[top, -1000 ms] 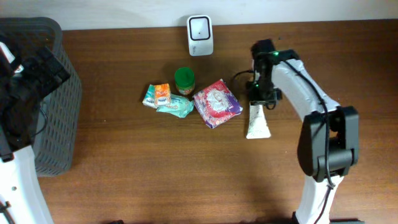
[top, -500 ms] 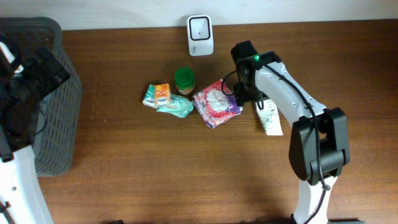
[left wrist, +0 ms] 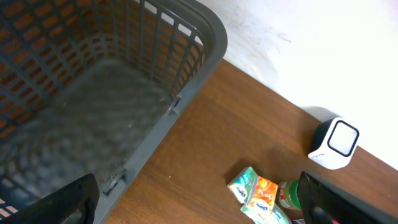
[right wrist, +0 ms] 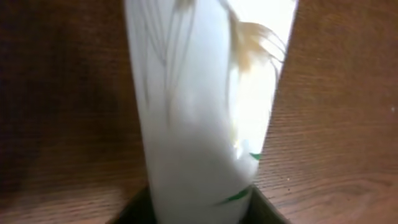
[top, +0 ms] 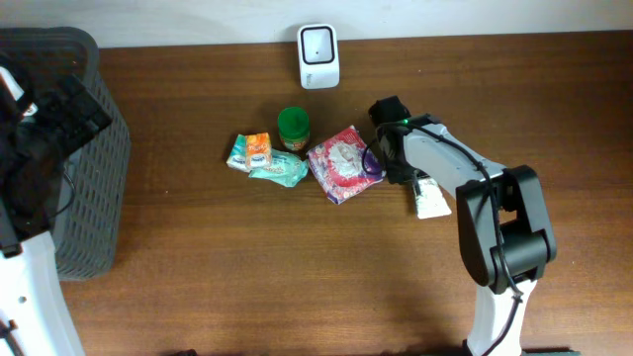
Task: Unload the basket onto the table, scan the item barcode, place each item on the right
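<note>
I am closing the right end effector (top: 404, 170) on the tube, low on the tabletop (top: 247, 257); left end effector (left wrist: 196, 196) open; scanner (top: 318, 44) pass pending.

Soft, even overhead light, faint shadows on the table (top: 247, 277). In the right wrist view the white tube (right wrist: 205, 93) is blurred and glaring; the left wrist view's wall (left wrist: 323, 50) is overexposed.

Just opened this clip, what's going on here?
The right pincer is closing on a white tube, low over the table to the right of the packets. The scanner stands at the far edge, and nothing is presented to it yet. The left pincer hangs open over the grey basket.
</note>
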You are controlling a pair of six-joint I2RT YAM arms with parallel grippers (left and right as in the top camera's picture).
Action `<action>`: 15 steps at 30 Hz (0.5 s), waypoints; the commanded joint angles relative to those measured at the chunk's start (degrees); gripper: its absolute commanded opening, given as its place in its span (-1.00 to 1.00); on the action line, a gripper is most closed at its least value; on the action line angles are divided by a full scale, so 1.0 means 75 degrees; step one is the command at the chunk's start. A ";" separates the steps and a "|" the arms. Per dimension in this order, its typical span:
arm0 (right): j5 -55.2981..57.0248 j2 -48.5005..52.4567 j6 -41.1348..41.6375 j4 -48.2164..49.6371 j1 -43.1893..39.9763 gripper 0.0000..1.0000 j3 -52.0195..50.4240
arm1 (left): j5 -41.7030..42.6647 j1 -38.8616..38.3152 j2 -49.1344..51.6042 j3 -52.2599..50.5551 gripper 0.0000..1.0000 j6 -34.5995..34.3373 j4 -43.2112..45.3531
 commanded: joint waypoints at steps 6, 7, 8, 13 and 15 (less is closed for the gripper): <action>-0.4806 -0.0076 -0.1032 -0.2841 -0.1084 -0.69 0.3378 | -0.0111 0.0050 0.0006 0.0006 0.98 -0.0044 0.0015; -0.5514 -0.0076 -0.1227 -0.3045 -0.1256 -0.69 0.3681 | -0.0111 0.0050 0.0006 0.0006 0.98 -0.0044 0.0015; -0.6621 -0.0076 -0.1501 -0.3203 -0.1501 -0.69 0.3928 | -0.0111 0.0050 0.0006 0.0006 0.98 -0.0044 0.0015; -1.1249 -0.0050 -0.2774 -0.3246 -0.2215 -0.69 0.3722 | -0.0111 0.0050 0.0006 0.0006 0.98 -0.0044 0.0015; -1.2872 -0.0044 -0.3013 -0.3238 -0.2189 -0.70 0.3614 | -0.0111 0.0050 0.0006 0.0006 0.98 -0.0044 0.0015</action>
